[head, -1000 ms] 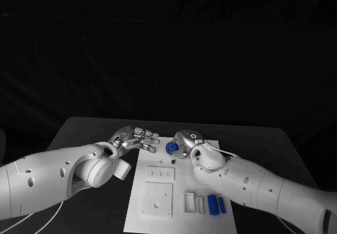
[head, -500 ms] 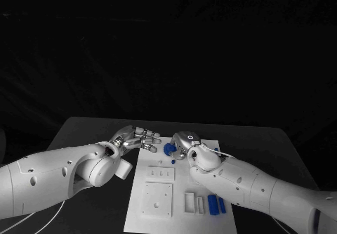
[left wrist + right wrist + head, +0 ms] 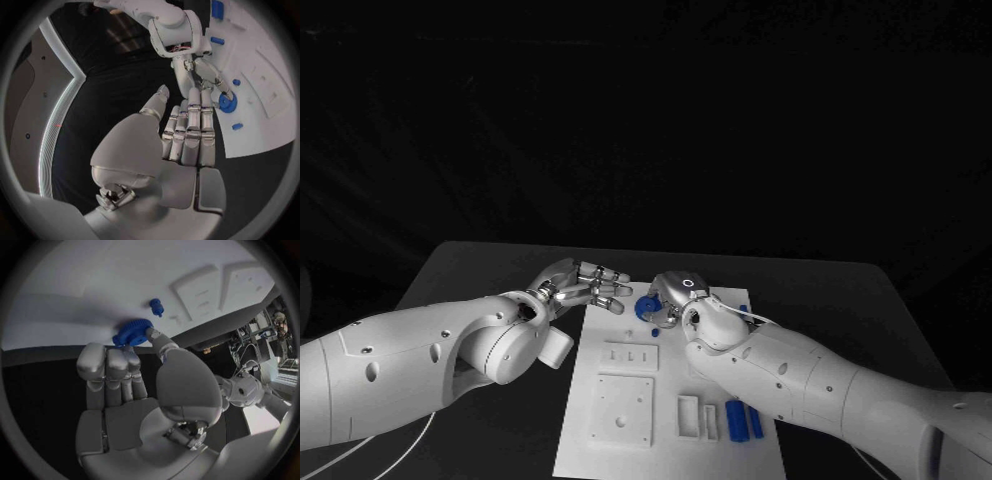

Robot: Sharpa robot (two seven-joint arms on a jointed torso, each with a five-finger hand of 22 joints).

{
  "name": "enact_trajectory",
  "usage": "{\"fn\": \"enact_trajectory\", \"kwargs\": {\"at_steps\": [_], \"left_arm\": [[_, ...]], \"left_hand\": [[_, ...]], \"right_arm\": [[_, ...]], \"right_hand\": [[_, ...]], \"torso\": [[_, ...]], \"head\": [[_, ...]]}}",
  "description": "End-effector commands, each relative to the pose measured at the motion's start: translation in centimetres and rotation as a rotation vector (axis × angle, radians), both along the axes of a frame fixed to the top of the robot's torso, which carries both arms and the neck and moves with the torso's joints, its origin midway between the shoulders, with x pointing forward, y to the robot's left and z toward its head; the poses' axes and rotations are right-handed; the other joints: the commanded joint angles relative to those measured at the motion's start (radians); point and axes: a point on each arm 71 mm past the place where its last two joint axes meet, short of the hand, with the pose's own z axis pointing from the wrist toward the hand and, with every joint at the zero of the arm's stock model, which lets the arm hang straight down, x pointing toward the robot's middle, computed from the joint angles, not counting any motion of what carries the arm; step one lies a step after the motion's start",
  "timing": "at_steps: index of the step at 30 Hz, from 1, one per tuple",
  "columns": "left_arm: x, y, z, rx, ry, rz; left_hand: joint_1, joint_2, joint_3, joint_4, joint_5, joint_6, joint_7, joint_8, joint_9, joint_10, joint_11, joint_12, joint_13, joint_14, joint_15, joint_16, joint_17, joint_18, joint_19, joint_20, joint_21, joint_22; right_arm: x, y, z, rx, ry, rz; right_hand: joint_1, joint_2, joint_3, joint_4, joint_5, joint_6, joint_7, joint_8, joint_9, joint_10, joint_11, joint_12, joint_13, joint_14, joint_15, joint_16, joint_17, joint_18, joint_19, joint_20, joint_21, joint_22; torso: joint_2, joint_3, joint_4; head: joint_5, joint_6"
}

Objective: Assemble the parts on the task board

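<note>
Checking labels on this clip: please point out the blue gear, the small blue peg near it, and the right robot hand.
blue gear (image 3: 130, 332), right wrist view, toothed face.
small blue peg (image 3: 155, 305), right wrist view, its body.
right robot hand (image 3: 678, 296), head view, back of the hand.

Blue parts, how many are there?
5: a gear in the right hand, two small pegs beside it, two bars at the board's near end. Others may be hidden.

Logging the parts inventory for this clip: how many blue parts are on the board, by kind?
blue gear: 1
small blue pegs: 2
blue bars: 2
Total: 5
</note>
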Motion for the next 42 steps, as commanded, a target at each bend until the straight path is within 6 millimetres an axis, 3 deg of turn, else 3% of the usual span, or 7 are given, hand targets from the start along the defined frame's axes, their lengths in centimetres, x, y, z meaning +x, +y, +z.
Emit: {"fn": "enact_trajectory", "kwargs": {"at_steps": [1,2,4,24,33,37,42], "left_arm": [[0.0,-0.3,0.1,-0.005,-0.003,-0.020],[0.0,-0.3,0.1,-0.005,-0.003,-0.020],[0.0,-0.3,0.1,-0.005,-0.003,-0.021],[0.0,0.0,0.1,-0.004,-0.003,-0.014],[-0.1,0.6,0.1,-0.003,-0.005,-0.001],[-0.1,0.9,0.2,-0.002,-0.005,0.006],[0.0,1.3,0.2,-0.001,-0.008,0.013]], "left_hand": [[-0.006,0.003,-0.003,-0.004,0.004,0.001,0.005,0.004,0.001,-0.007,0.003,0.004,0.002,-0.007,0.000,0.002,-0.001,-0.005,-0.006,0.004,0.003,-0.001],[-0.006,0.003,-0.003,-0.004,0.004,0.001,0.005,0.004,0.001,-0.007,0.003,0.004,0.002,-0.007,0.000,0.002,-0.001,-0.005,-0.006,0.004,0.003,-0.001],[-0.006,0.003,-0.003,-0.004,0.004,0.001,0.005,0.004,0.001,-0.007,0.003,0.004,0.002,-0.007,0.000,0.002,-0.001,-0.005,-0.006,0.004,0.003,-0.001],[-0.004,0.003,-0.002,-0.005,0.005,0.001,0.005,0.004,0.001,-0.008,0.003,0.004,0.002,-0.007,-0.001,0.002,-0.002,-0.004,-0.005,0.004,0.003,-0.003],[-0.004,0.003,-0.002,-0.005,0.005,0.001,0.005,0.004,0.001,-0.008,0.003,0.004,0.002,-0.007,-0.001,0.002,-0.002,-0.004,-0.005,0.004,0.003,-0.003],[-0.002,0.002,-0.002,-0.007,0.005,0.001,0.005,0.004,0.001,-0.008,0.003,0.004,0.002,-0.007,-0.001,0.002,-0.002,-0.004,-0.005,0.003,0.003,-0.004],[-0.001,0.002,-0.001,-0.008,0.005,0.002,0.005,0.004,0.001,-0.007,0.003,0.004,0.002,-0.007,-0.001,0.002,-0.002,-0.004,-0.006,0.003,0.003,-0.003]], "right_arm": [[0.1,-0.4,-0.7,-0.003,0.038,-0.009],[0.1,-0.4,-0.7,0.000,0.039,-0.009],[0.0,-0.5,-0.7,0.004,0.038,-0.009],[-0.6,-2.4,-0.4,0.045,0.012,-0.011],[-1.4,-4.8,1.8,0.162,-0.087,-0.005],[-1.2,-7.2,2.8,0.226,-0.048,0.009],[-0.8,-10.7,3.6,0.281,0.006,0.044]], "right_hand": [[-0.032,-0.011,-0.029,0.108,-0.049,-0.008,0.000,0.000,-0.001,-0.007,0.004,-0.006,-0.004,-0.002,0.004,-0.006,0.000,0.005,0.031,0.008,-0.005,0.118],[-0.053,-0.035,0.032,0.116,-0.098,-0.009,0.000,0.000,-0.001,-0.008,0.004,-0.005,-0.006,-0.002,0.004,-0.006,0.000,0.005,0.031,0.008,-0.006,0.118],[-0.056,-0.037,0.012,0.126,-0.101,-0.010,0.000,0.000,-0.001,-0.009,0.004,-0.005,-0.007,-0.002,0.004,-0.007,-0.001,0.005,0.032,0.009,-0.006,0.118],[-0.053,-0.039,-0.011,0.145,-0.066,-0.010,0.000,0.000,-0.001,-0.009,0.004,-0.003,-0.009,-0.002,0.004,-0.008,-0.002,0.005,0.032,0.009,-0.009,0.118],[-0.045,-0.047,0.001,0.146,-0.066,-0.011,0.000,0.000,-0.001,-0.009,0.004,-0.006,-0.013,-0.002,0.004,-0.010,-0.003,0.005,0.032,0.009,-0.010,0.118],[-0.015,-0.046,-0.009,0.107,-0.064,-0.021,0.003,0.001,0.000,-0.022,0.007,-0.018,-0.022,-0.006,0.006,-0.024,-0.012,0.006,0.025,0.011,-0.028,0.114],[0.062,0.001,-0.117,0.008,0.006,-0.028,0.010,0.000,-0.001,-0.030,0.012,-0.015,-0.026,-0.005,0.010,-0.022,0.002,0.008,0.021,0.015,-0.040,0.113]], "torso": [[0.000,0.0003,-0.0014],[0.000,0.0004,-0.0014],[-0.001,0.0005,-0.0008],[0.000,0.0024,-0.0012],[-0.001,0.0034,-0.0065],[-0.004,0.0076,-0.0160],[-0.006,0.0143,-0.0270]], "head": [[0.001,0.002],[0.000,0.002],[0.000,0.002],[0.001,-0.002],[0.002,0.003],[0.009,0.005],[0.013,0.007]]}}
